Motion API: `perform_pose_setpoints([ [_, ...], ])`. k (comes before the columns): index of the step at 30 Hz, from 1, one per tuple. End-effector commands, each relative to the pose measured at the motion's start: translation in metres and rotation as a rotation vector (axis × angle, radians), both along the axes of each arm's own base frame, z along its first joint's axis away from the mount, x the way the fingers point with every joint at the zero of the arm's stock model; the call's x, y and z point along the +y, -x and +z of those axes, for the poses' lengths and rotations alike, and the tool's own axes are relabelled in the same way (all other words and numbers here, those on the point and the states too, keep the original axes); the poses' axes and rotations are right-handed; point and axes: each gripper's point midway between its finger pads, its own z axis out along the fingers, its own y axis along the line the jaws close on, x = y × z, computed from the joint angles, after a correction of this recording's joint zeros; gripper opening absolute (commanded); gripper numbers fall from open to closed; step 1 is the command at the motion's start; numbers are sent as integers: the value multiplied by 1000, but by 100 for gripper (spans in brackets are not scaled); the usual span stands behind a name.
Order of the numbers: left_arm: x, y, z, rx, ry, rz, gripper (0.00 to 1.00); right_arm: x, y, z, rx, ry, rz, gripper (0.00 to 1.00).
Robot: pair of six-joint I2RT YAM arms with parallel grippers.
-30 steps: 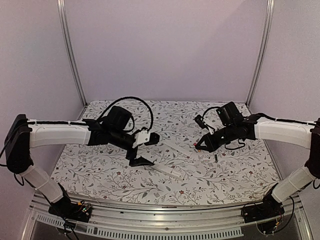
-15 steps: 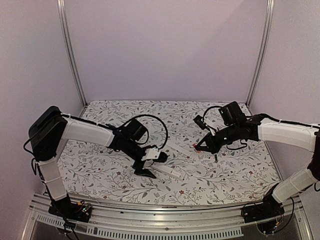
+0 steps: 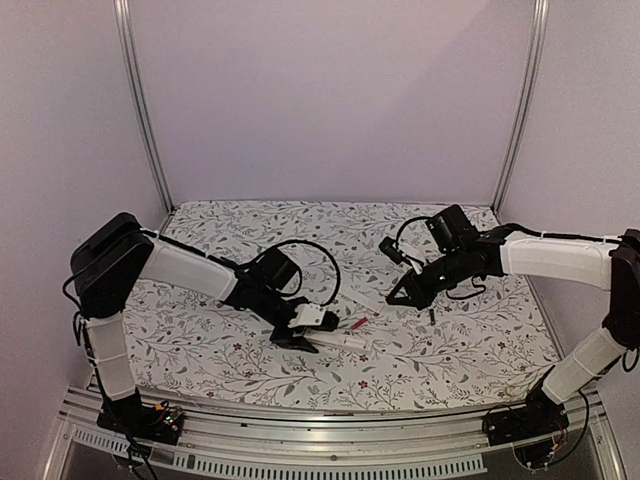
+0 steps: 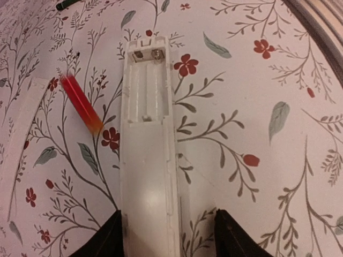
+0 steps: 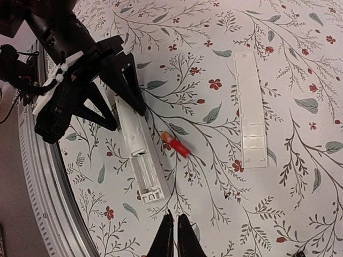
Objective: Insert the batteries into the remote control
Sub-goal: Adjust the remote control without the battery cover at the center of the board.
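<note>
The remote control (image 4: 147,160) lies back-up on the flowered table, its battery bay (image 4: 149,80) open and holding nothing. My left gripper (image 4: 169,241) straddles its near end, open: the left finger (image 4: 104,241) is at the remote's edge and the right finger (image 4: 236,241) stands off it. A red-orange battery (image 5: 176,144) lies loose beside the remote (image 5: 136,155), blurred in the left wrist view. My right gripper (image 5: 176,235) hovers near the bay end, shut with nothing in it. In the top view the battery (image 3: 357,323) lies between both grippers.
The detached white cover strip (image 5: 249,107) lies flat beyond the battery. A small dark cylinder (image 3: 431,315) rests on the table under the right arm. Purple walls and metal posts close in the table, and a metal rail (image 3: 330,440) runs along its near edge.
The left arm has dropped to the remote and its jaws have narrowed around it. The red battery, earlier at the right gripper's tips, now lies on the table beside the remote.
</note>
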Motion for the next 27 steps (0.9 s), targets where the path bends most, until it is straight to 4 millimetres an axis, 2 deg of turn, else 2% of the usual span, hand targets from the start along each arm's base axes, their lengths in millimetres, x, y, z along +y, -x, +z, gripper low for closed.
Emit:
perform_pose_setpoints([
  [1, 0, 9, -8, 12, -35, -21, 53, 2, -2, 1, 3, 8, 18, 0],
  [7, 1, 18, -6, -26, -38, -23, 46, 3, -2, -1, 5, 12, 27, 0],
  [10, 3, 20, -8, -9, -48, -13, 48, 4, -4, -2, 9, 15, 30, 0],
  [13, 1, 21, 0, 11, -45, -10, 53, 6, -5, -3, 13, 19, 35, 0],
  [15, -3, 20, 13, 19, -24, -1, 56, 6, -5, -3, 12, 17, 37, 0],
  [19, -15, 15, 55, 23, 71, 37, 66, 7, -7, -1, -2, 11, 37, 0],
  [22, -26, -9, 101, 91, 195, 171, 72, 9, -10, -1, -1, 8, 30, 0],
  [24, -23, -29, 128, 150, 287, 264, 75, 9, -11, -2, -1, 4, 25, 1],
  [25, -18, -35, 133, 142, 308, 285, 76, 9, -11, -2, -2, 3, 22, 2],
  [27, -5, -44, 128, 81, 296, 313, 81, 8, -12, -2, -10, 5, 13, 4],
])
